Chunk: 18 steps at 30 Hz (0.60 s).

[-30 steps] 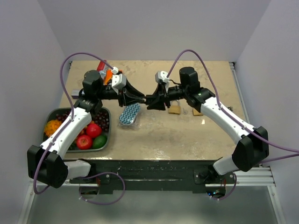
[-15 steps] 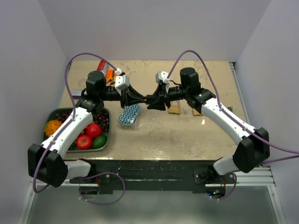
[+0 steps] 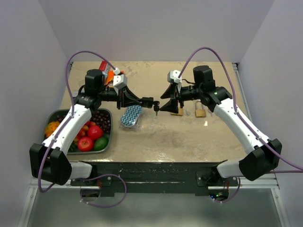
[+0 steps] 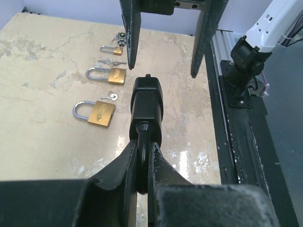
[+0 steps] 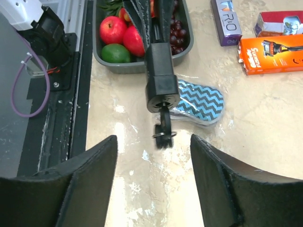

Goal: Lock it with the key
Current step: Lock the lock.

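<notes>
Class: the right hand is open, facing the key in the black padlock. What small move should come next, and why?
Probably ease the right hand forward and shut it on the key. The key sits in the black padlock, held by its shackle in the left hand. The right hand is open and clear of it.

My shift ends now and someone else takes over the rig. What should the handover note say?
Left gripper: shut on the shackle of the black padlock, holding it above the table.
Right gripper: open, facing the padlock, touching nothing.
Key: in the keyhole, ring dangling.
Three brass padlocks lie on the table.
Done: key inserted.
Still to do: probably grasp the key and turn it. Cannot tell whether the padlock is already locked.
</notes>
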Each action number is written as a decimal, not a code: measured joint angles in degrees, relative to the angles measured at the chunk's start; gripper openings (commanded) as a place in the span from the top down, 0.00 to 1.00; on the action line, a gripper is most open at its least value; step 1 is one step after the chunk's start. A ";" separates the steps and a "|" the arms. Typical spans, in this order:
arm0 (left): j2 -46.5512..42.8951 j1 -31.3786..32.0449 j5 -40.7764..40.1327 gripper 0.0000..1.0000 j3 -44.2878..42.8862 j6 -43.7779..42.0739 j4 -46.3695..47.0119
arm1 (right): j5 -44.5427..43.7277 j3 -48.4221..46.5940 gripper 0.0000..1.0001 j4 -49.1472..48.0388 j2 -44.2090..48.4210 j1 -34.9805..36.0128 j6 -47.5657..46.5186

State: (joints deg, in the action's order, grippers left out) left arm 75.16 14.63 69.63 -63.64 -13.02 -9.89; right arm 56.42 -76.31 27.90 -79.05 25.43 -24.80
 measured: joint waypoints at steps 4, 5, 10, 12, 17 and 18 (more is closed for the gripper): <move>0.00 0.00 0.98 1.00 -0.02 -0.22 -1.29 | -1.05 0.00 0.40 0.61 0.15 -0.09 -0.39; 0.00 0.00 1.16 1.00 -0.02 -0.11 -1.33 | -1.38 0.02 0.41 0.57 0.13 -0.04 -0.39; 0.00 0.02 1.62 1.00 -0.02 0.00 -1.29 | -1.49 0.02 0.45 -0.96 -0.24 0.04 0.48; 0.00 0.09 1.62 1.00 -0.02 0.07 -1.27 | -1.51 0.02 0.48 -1.77 -0.52 0.26 0.81; -0.04 0.59 1.57 1.00 -0.02 1.29 0.00 | -1.51 0.00 0.65 -2.38 -1.60 2.01 0.70; -0.11 0.79 1.57 1.00 -0.02 1.62 0.28 | -1.55 0.02 0.67 -2.25 -1.81 2.43 0.59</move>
State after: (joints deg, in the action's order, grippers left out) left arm 75.05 15.42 71.20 -63.66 -11.40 -9.61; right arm 54.87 -76.29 25.65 -80.86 27.86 -24.21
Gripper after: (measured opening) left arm 0.113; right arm 0.429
